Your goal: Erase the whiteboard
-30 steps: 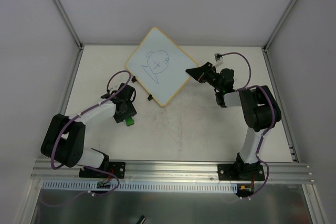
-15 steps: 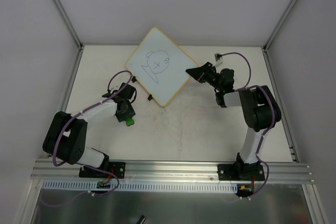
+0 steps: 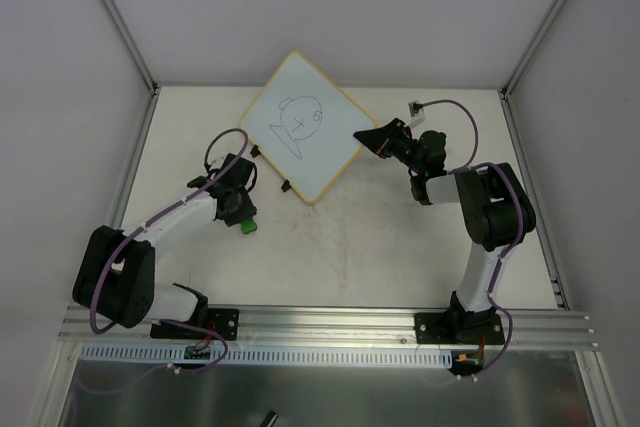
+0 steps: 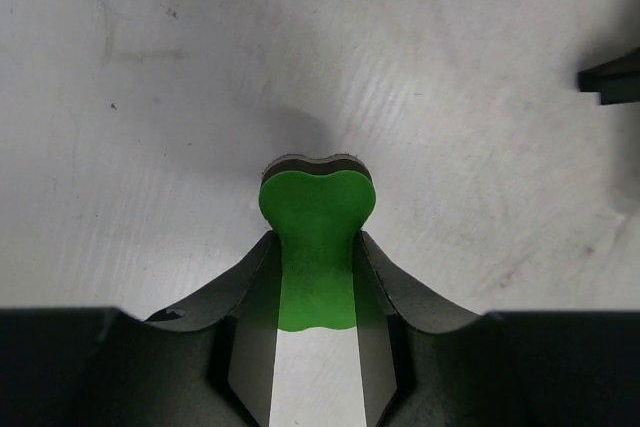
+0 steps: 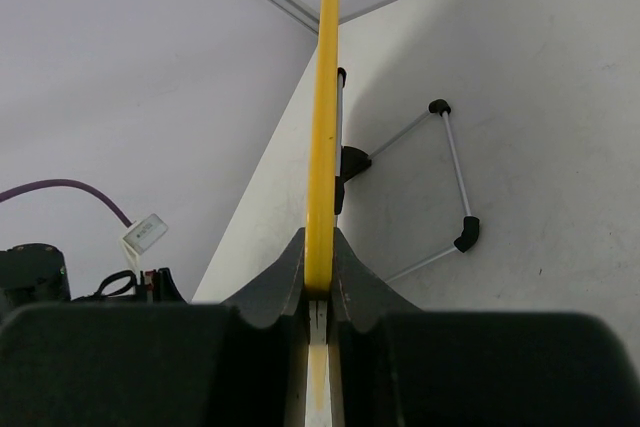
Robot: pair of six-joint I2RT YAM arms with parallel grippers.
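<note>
Lower end of eraser (image 4: 315,237) buried between fingers (image 4: 385,287), black piece (image 4: 612,77) cut by right edge, whiteboard (image 5: 323,127) face unseen edge-on, doodle (image 3: 298,122) too small to read.

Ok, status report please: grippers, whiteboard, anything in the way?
Left gripper shut on green eraser. Right gripper shut on whiteboard edge; doodle not yet erased. Nothing between eraser and board.

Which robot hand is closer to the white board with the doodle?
Right. The right gripper is clamped on the edge of the wood-framed square whiteboard. The left gripper is apart, off its lower-left side, gripping a green eraser block.
</note>
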